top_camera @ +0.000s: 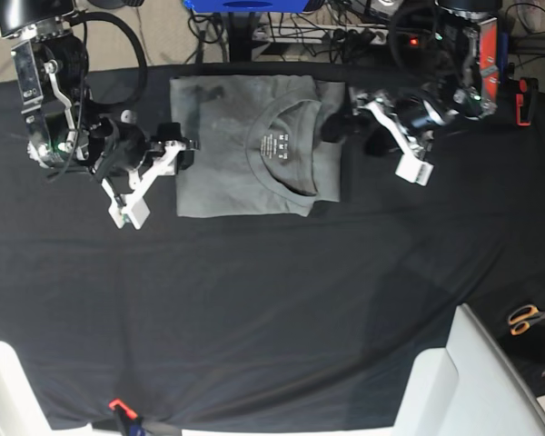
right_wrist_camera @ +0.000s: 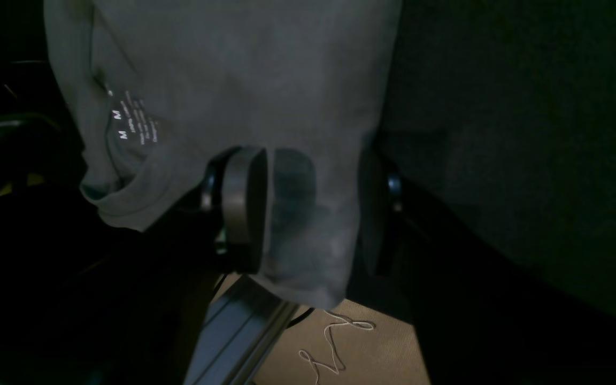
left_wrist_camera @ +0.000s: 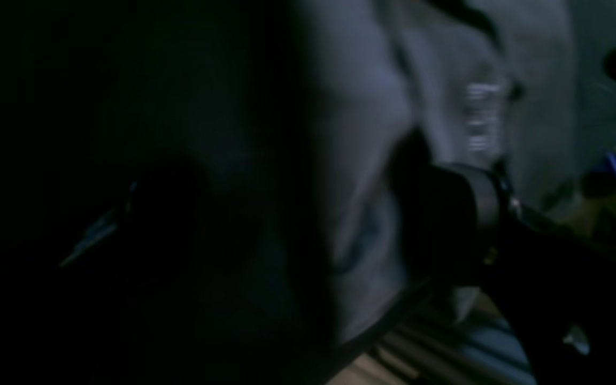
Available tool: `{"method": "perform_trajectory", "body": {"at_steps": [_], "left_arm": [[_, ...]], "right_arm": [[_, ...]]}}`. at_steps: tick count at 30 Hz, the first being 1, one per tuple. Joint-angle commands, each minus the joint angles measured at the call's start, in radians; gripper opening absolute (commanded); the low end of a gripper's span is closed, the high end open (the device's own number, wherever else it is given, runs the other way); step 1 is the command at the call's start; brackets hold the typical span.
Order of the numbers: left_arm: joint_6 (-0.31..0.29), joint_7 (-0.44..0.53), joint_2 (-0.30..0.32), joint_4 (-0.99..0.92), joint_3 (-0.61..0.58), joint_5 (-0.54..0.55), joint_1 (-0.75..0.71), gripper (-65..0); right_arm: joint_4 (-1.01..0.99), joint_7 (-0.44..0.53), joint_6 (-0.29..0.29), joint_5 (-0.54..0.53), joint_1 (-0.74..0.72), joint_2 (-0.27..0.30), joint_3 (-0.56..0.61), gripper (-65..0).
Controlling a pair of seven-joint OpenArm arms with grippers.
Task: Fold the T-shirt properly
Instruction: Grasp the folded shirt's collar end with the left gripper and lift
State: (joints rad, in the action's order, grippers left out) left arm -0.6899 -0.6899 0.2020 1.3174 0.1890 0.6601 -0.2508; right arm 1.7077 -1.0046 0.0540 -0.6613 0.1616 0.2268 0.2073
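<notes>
Base view showed the plain medium-grey, short-sleeved cotton T-shirt (top_camera: 245, 150) lying on the black table cloth (top_camera: 272, 300) near the far edge, already reduced to a compact rectangle with the round neck and its small white printed label (top_camera: 276, 143) facing up. You would judge the fold to be near its end, with both arms stationed at opposite side edges of the packet.

The right gripper (top_camera: 183, 150) sat at the rectangle's left edge in this view. Right wrist view showed its jaws spread apart, with a grey fabric edge lying between them and not pinched. The left gripper (top_camera: 345, 127) was at the opposite edge; left wrist view was dark and motion-blurred, but its jaws were wide open, not closed on cloth.

You could not tell what your next move called for: perhaps one more fold across the width, perhaps drawing both arms clear without dragging the layers, or something else.

The shirt looked flat and fairly square, with straight lower and side edges, slight wrinkling near the upper left corner, and the collar sitting right of centre.
</notes>
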Motion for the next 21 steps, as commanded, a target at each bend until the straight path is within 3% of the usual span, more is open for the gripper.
{"method": "perform_trajectory", "body": {"at_steps": [1, 7, 12, 18, 19, 21], "left_arm": [[-0.008, 0.000, 0.001, 0.004, -0.018, 0.000, 0.006, -2.6], [-0.008, 0.006, -0.003, -0.144, -0.133, -0.001, 0.075, -2.6], [-0.008, 0.117, -0.003, -0.236, -0.256, -0.001, 0.113, -2.6], [-0.008, 0.141, -0.019, -0.299, -0.374, 0.000, 0.164, -2.8], [-0.008, 0.141, -0.022, -0.301, -0.374, 0.000, 0.167, -3.3], [-0.008, 0.141, -0.022, -0.301, -0.374, 0.000, 0.173, -10.5]], "right_arm": [[0.015, 0.013, -0.006, -0.013, -0.012, 0.004, -0.002, -38.6], [0.015, 0.022, -0.006, -0.013, 0.000, 0.009, -0.004, -38.6], [0.015, 0.079, -0.006, -0.013, 0.031, 0.013, -0.009, -38.6], [-0.027, 0.082, -0.006, -0.013, 0.034, 0.026, -0.010, -38.6], [-0.031, 0.082, -0.006, -0.013, 0.034, 0.026, -0.012, -38.6], [-0.034, 0.086, -0.006, -0.013, 0.034, 0.026, -0.012, -38.6]]}}
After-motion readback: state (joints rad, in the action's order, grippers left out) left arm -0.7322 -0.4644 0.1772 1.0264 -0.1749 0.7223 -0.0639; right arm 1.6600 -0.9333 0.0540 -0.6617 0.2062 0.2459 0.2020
